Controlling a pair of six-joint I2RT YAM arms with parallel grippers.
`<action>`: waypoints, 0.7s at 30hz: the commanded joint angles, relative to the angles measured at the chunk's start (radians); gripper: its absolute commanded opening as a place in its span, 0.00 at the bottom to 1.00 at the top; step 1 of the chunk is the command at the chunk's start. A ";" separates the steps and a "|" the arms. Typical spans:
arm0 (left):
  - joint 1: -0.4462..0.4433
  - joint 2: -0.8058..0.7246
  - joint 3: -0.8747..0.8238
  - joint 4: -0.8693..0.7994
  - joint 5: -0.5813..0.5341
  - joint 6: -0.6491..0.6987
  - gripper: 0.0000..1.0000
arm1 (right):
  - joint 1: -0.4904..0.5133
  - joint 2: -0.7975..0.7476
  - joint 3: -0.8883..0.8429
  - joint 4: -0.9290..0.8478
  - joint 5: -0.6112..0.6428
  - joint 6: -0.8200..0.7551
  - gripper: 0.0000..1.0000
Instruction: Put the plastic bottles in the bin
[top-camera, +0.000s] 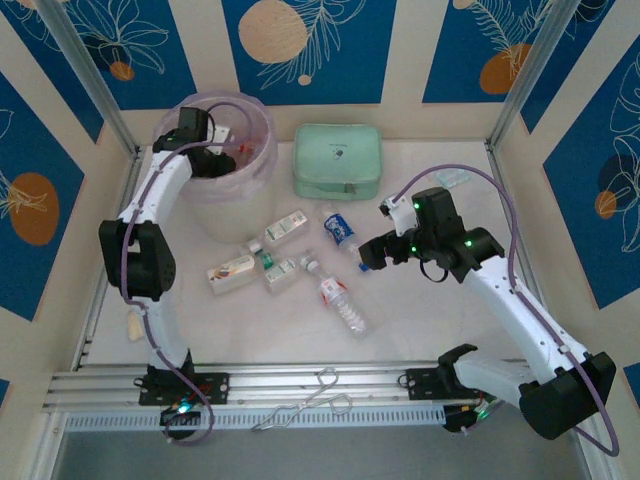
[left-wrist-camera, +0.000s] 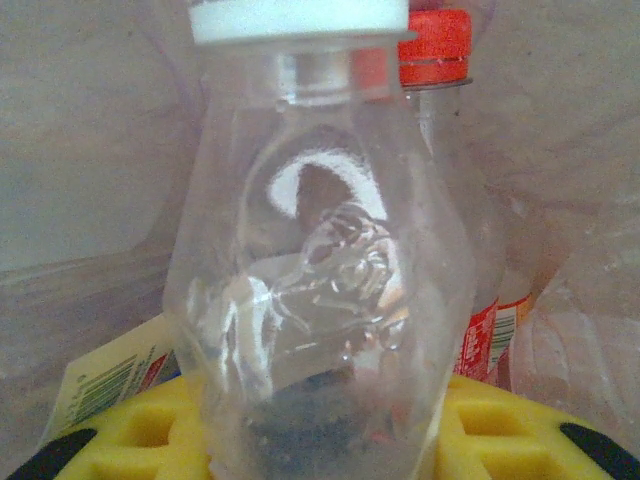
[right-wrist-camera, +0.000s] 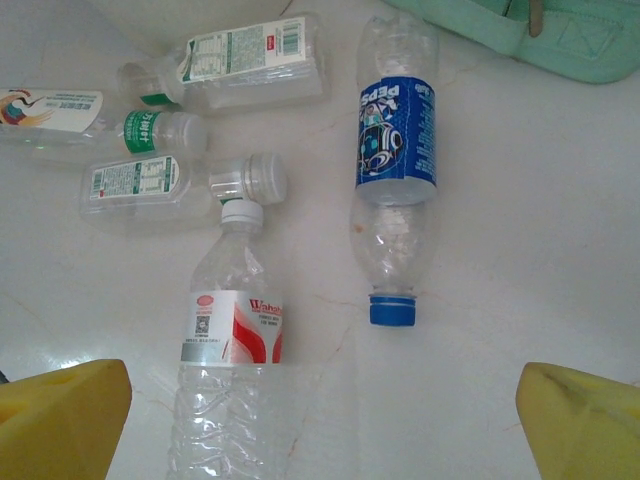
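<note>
Right claw (right-wrist-camera: 320, 415) hangs wide open, gripping nothing, over the loose bottles (right-wrist-camera: 232, 330) lying on the table (top-camera: 420, 310) in front of the bin (top-camera: 262, 135). Left claw (left-wrist-camera: 320, 440) is clamped on a white-capped bottle (left-wrist-camera: 320, 280) inside the bin, next to a red-capped one (left-wrist-camera: 435, 45).

soft, even light; one wrist view hazy
the top view is bright and evenly lit, with faint soft shadows under the arms on the pale worktop (top-camera: 420, 310). the left wrist view is milky and low in contrast; the clear bottle (left-wrist-camera: 320, 300) close to the lens looks soft, with white glare patches. the right wrist view is crisp, its yellow pads (right-wrist-camera: 60, 415) blurred in the bottom corners.
</note>
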 joint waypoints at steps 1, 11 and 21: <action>0.017 0.090 -0.082 0.008 0.008 0.001 0.16 | -0.003 -0.018 -0.026 0.002 0.020 0.025 0.99; 0.021 0.027 -0.066 -0.005 -0.005 0.004 0.65 | -0.002 -0.007 -0.027 0.004 0.017 0.017 0.99; 0.021 -0.052 0.086 -0.122 -0.021 0.018 0.83 | 0.041 0.018 0.001 -0.084 0.060 -0.009 0.99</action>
